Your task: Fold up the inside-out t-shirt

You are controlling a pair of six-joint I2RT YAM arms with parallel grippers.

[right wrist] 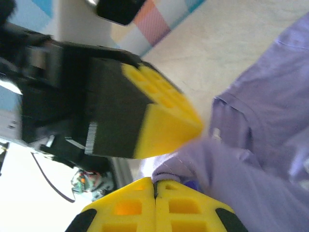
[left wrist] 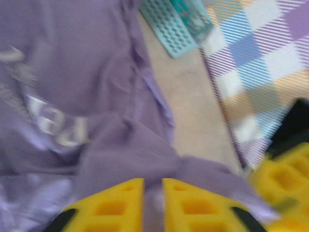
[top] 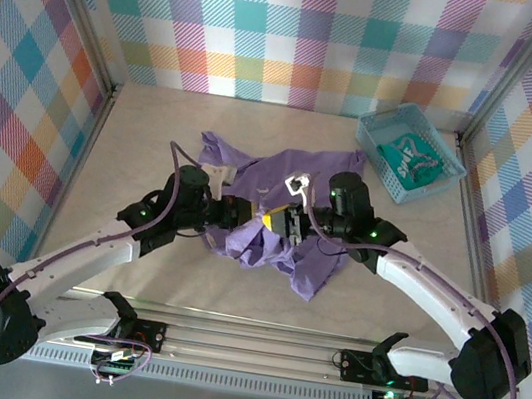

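The inside-out t-shirt [top: 278,186] is a lavender-purple heap, crumpled in the middle of the table. Both grippers meet over its middle. My left gripper [top: 263,219] comes in from the left. In the left wrist view its yellow fingers [left wrist: 120,203] stand slightly apart, and purple cloth [left wrist: 96,72] lies in the narrow gap of the left gripper [left wrist: 153,182]. My right gripper [top: 282,224] comes in from the right. In the right wrist view the right gripper [right wrist: 155,182] is shut, with a fold of the shirt's hem [right wrist: 193,164] pinched at its tips. The left gripper's yellow finger [right wrist: 166,121] hangs just above that fold.
A small teal basket [top: 369,135] stands at the back right and holds a teal-green garment with white markings [top: 416,161]. The basket [left wrist: 169,29] lies beyond the shirt in the left wrist view. Checked walls close in the table on three sides. Bare tabletop [top: 144,140] lies to the left.
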